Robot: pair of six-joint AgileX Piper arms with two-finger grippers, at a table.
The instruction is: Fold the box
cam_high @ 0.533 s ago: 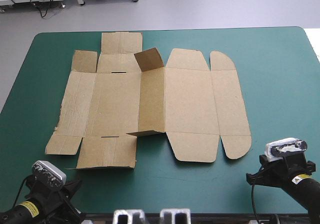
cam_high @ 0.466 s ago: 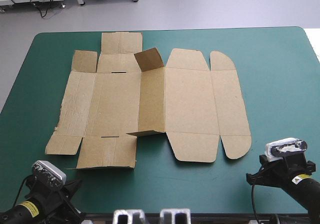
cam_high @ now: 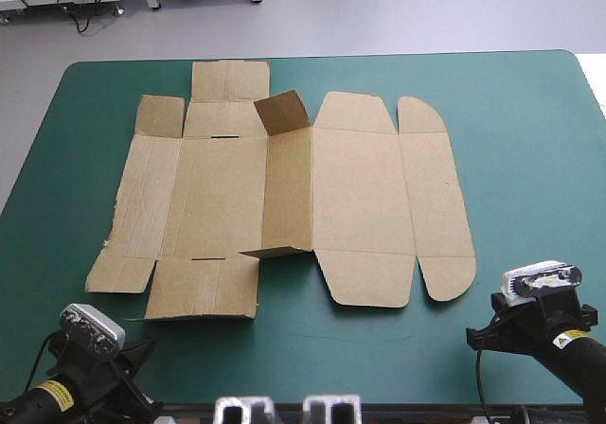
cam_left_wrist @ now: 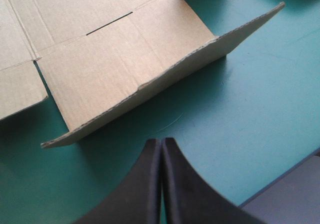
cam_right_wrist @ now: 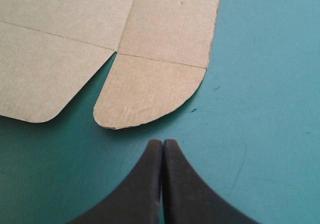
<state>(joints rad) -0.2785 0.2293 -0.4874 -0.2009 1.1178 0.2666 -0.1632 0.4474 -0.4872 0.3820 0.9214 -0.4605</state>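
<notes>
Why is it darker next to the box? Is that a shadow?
Yes. Left wrist view: the box has its near flap edge lifted, so a soft dark shadow falls on the cover below it. Right wrist view: the box lies flat, with only a thin shadow along its round flap. High view: the shadows are faint and there is no glare on the cover.

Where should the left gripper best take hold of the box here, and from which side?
Likely the box's near flap just ahead of the shut left gripper, coming from the table's near edge. Its free edge curls up off the teal-green cover, leaving a gap for one finger underneath.
</notes>
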